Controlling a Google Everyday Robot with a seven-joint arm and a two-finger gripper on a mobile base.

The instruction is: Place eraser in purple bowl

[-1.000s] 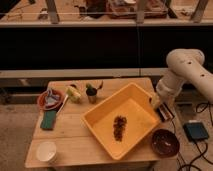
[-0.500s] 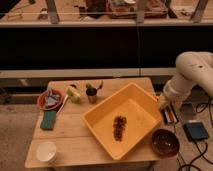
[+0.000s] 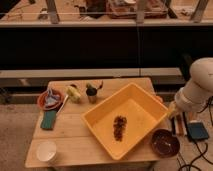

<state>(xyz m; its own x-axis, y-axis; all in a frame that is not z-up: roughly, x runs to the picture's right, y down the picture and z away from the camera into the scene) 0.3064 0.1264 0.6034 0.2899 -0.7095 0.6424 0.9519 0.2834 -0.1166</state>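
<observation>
The purple bowl [image 3: 165, 143] sits at the table's front right corner, beside the yellow tray [image 3: 142, 102]. My gripper [image 3: 175, 116] hangs from the white arm [image 3: 199, 87] at the right edge of the table, above and slightly right of the bowl. A small dark block with pale stripes, the eraser [image 3: 178, 126], hangs just under the gripper and is held in it, off the table surface. The bowl looks empty.
A brown lumpy cluster [image 3: 119, 127] lies in the tray. An orange-red dish [image 3: 49, 99], a teal block [image 3: 48, 120] and a white cup [image 3: 46, 151] stand at the left. A yellow item [image 3: 74, 93] and a dark cup [image 3: 91, 93] are at the back. A blue box [image 3: 198, 131] lies right of the table.
The arm and gripper have moved right and a little down along the tray's right side, carrying the striped eraser, and now hang closer to the purple bowl.
</observation>
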